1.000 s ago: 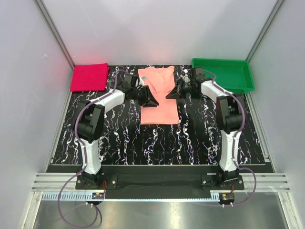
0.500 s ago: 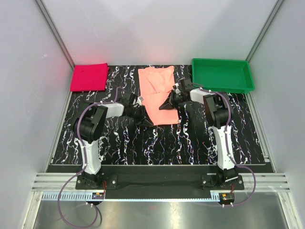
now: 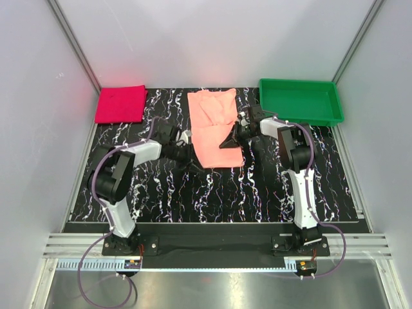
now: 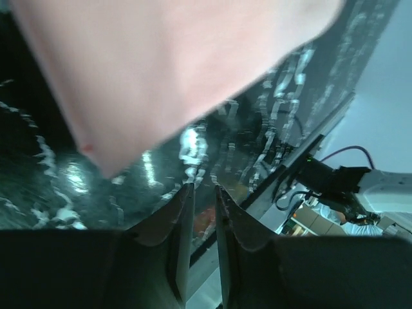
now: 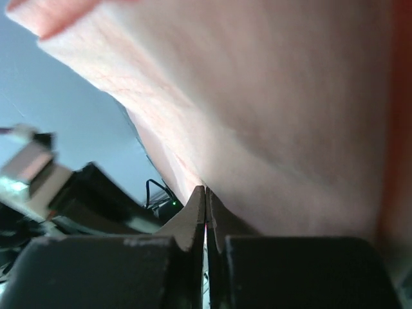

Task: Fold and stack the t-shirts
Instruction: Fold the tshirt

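The salmon-pink t-shirt (image 3: 215, 129) lies lengthwise in the middle of the table, its far part creased. The magenta-red t-shirt (image 3: 120, 103) lies folded at the far left corner. My left gripper (image 3: 188, 156) sits low beside the pink shirt's near left corner. In the left wrist view its jaws (image 4: 204, 188) stand a narrow gap apart with nothing between them, and the pink cloth (image 4: 167, 71) lies just beyond the tips. My right gripper (image 3: 228, 140) is at the middle of the shirt's near part. In the right wrist view it (image 5: 205, 188) is shut, with pink cloth (image 5: 270, 109) meeting its tips.
A green plastic tray (image 3: 329, 108) stands at the far right corner, close behind the right arm. The black marbled tabletop (image 3: 193, 193) stretches toward the arm bases. White walls close in the left, right and back.
Both grippers have come from the shirt's middle toward its near part. The left jaws have narrowed and now sit off the cloth at the near left corner.
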### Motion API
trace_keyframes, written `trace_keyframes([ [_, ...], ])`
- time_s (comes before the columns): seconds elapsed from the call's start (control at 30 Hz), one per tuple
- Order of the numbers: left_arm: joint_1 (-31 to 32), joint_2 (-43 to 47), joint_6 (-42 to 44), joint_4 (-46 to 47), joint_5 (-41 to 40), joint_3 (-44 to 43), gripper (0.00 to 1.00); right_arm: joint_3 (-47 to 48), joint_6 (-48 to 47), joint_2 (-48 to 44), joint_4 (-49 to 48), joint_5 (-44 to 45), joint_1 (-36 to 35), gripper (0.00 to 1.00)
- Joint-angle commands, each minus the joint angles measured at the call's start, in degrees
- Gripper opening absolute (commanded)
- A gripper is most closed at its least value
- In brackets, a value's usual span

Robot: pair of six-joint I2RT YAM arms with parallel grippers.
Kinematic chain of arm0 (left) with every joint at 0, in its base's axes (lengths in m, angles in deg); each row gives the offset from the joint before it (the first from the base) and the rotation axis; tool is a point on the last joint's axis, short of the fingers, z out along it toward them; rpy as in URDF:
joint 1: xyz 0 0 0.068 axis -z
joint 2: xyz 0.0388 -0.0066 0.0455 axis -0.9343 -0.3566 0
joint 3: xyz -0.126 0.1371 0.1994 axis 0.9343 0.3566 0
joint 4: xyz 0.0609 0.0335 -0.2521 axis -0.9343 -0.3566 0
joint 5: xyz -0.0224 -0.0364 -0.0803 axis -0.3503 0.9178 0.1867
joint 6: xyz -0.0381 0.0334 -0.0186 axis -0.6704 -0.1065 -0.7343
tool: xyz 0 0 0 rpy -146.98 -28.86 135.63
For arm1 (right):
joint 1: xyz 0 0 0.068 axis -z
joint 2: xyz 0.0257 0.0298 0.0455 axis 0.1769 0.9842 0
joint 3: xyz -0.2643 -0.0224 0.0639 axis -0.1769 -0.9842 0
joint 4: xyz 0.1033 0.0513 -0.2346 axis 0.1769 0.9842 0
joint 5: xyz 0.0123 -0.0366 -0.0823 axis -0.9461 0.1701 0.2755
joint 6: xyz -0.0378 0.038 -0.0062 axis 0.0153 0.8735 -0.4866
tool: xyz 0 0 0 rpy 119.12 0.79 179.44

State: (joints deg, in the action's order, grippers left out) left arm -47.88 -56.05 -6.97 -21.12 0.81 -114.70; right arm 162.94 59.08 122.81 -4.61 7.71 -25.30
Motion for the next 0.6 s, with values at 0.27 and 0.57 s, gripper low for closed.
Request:
trace_keyframes([
  [0.27,-2.6,-4.7,-3.8,2.8,1.2,-10.5,0.23,4.6,-4.5,-5.9,13.5,0.0,-4.1,0.00],
  [0.57,-3.8,-7.8,-1.0,3.0,-0.7,-5.5,0.22,-3.0,-4.9,-6.7,9.8,-2.0,-7.4,0.00],
])
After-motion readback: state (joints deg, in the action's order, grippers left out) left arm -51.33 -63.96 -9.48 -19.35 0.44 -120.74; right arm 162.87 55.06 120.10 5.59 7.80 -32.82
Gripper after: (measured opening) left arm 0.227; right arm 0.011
